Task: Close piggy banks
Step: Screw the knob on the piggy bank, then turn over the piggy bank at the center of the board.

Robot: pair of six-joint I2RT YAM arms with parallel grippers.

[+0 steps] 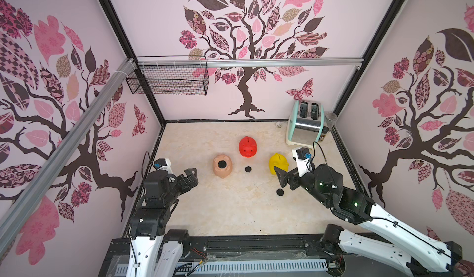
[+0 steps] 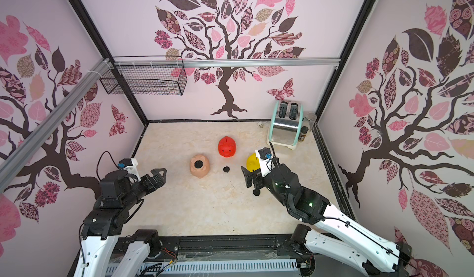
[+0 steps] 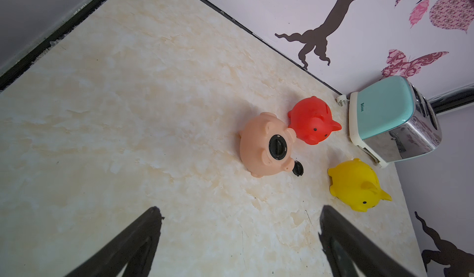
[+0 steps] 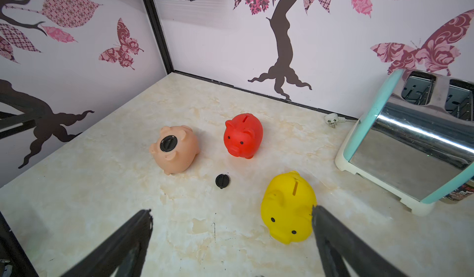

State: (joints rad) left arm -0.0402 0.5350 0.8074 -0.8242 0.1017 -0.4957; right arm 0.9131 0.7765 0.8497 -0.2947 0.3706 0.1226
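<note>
Three piggy banks stand mid-table. The peach-pink one (image 1: 222, 166) (image 4: 175, 148) lies belly up with a black plug seated in its round hole. Behind it the red pig (image 1: 248, 147) (image 3: 313, 120) stands upright, and so does the yellow pig (image 1: 278, 163) (image 4: 288, 206) to its right. One loose black plug disc (image 1: 248, 169) (image 4: 222, 181) lies between the pigs. Another disc (image 1: 280, 192) lies under my right gripper. My left gripper (image 1: 193, 177) (image 3: 239, 209) hovers open and empty left of the peach pig. My right gripper (image 1: 280, 177) (image 4: 230, 210) is open, high above the table.
A teal and chrome toaster (image 1: 306, 123) stands at the back right corner with a jar (image 1: 329, 124) to its right and its white power plug (image 4: 332, 120) on the table. A black wire basket (image 1: 168, 79) hangs on the back left wall. Walls close three sides.
</note>
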